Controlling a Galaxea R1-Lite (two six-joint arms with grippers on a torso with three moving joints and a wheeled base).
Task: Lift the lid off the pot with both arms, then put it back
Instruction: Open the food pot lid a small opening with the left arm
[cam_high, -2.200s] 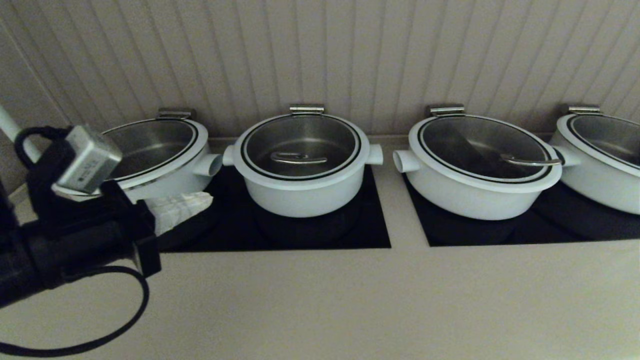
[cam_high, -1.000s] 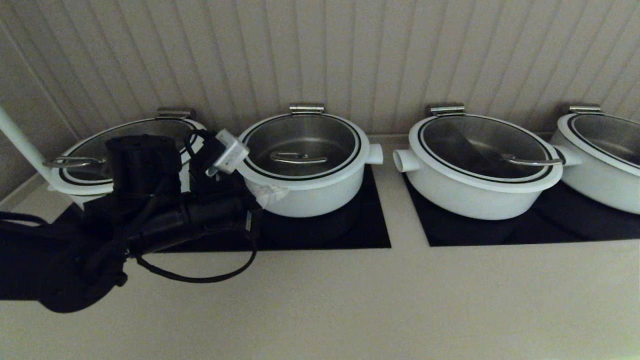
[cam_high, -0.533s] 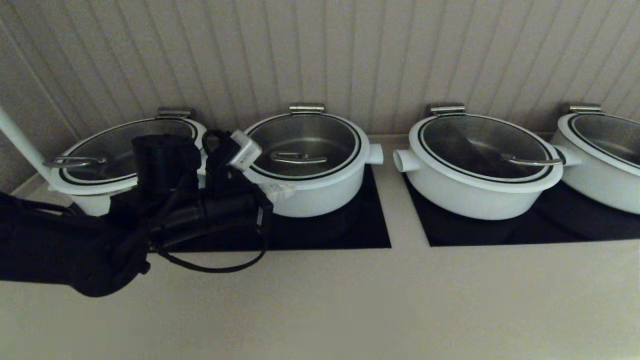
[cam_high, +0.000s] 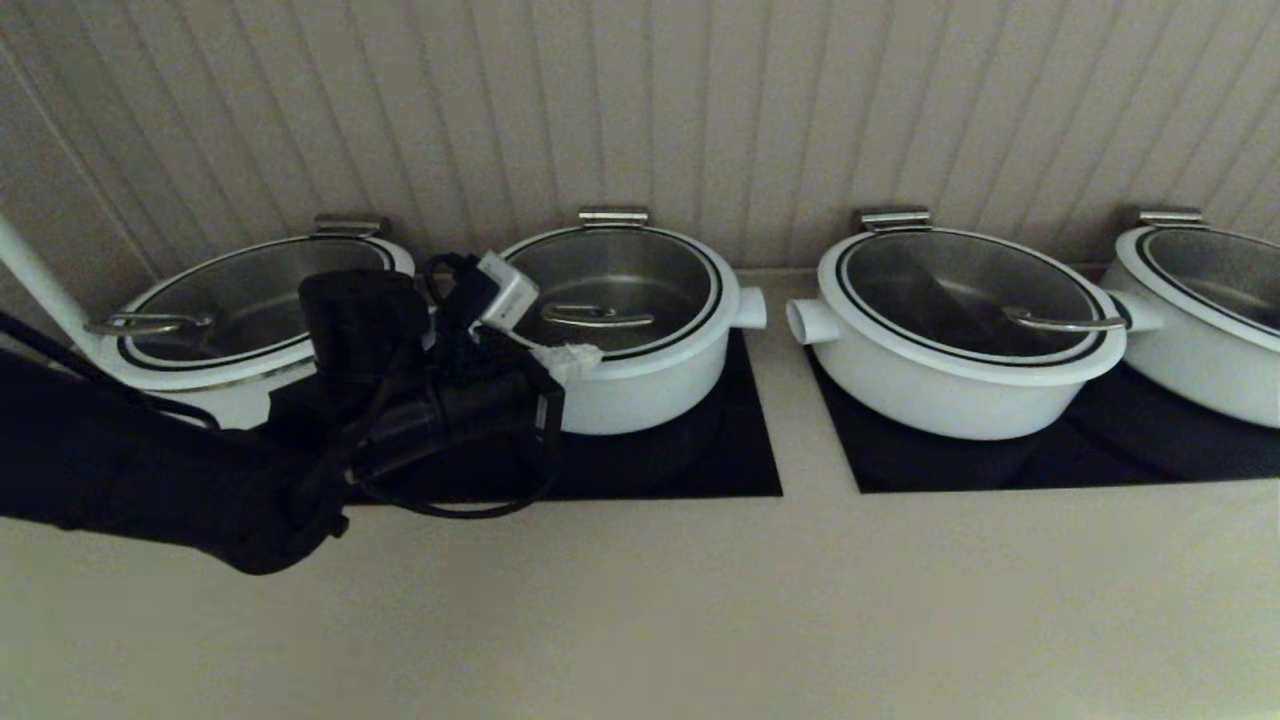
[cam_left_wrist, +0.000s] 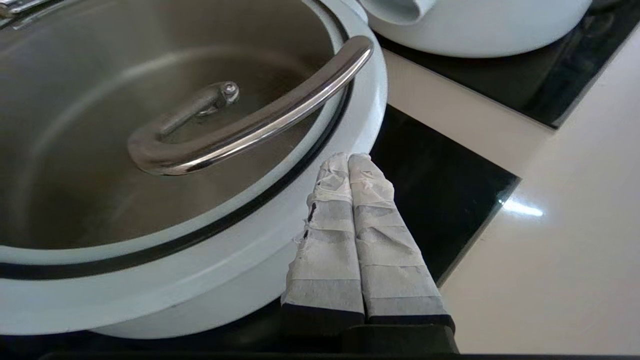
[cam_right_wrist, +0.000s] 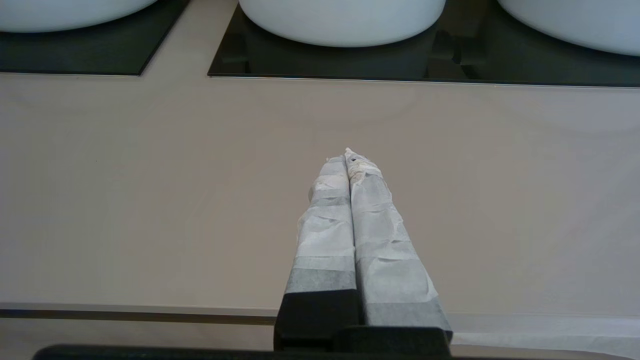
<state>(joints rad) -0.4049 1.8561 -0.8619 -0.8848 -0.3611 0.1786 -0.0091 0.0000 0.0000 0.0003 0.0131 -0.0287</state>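
Head view: the lid (cam_high: 610, 295) sits on the pot (cam_high: 620, 385), seated for a lift not yet begun; the left pincer (cam_high: 572, 358) is at its near-left rim.

Left wrist view: tips together beside the rim, short of the steel handle (cam_left_wrist: 250, 125).

Right wrist view: the right pincer (cam_right_wrist: 350, 162), tips together, hangs over the counter (cam_right_wrist: 150, 175), well apart from the pots.

Lid (cam_high: 604, 291): round glass, white rim, thin black ring, curved steel handle (cam_high: 597, 317) at centre; sat flat and closed on pot. Steel interior showed through glass.

Pot (cam_high: 640, 392): small, deep, round, white; stood upright on black cooktop panel (cam_high: 745, 460), second from left in row along wall. Stub side handle (cam_high: 751, 308) stuck out on right side; steel hinge bracket (cam_high: 613, 216) at back edge against wall.

Left wrist view: lid handle (cam_left_wrist: 250, 127) arched across glass, rim (cam_left_wrist: 372, 107) close by.
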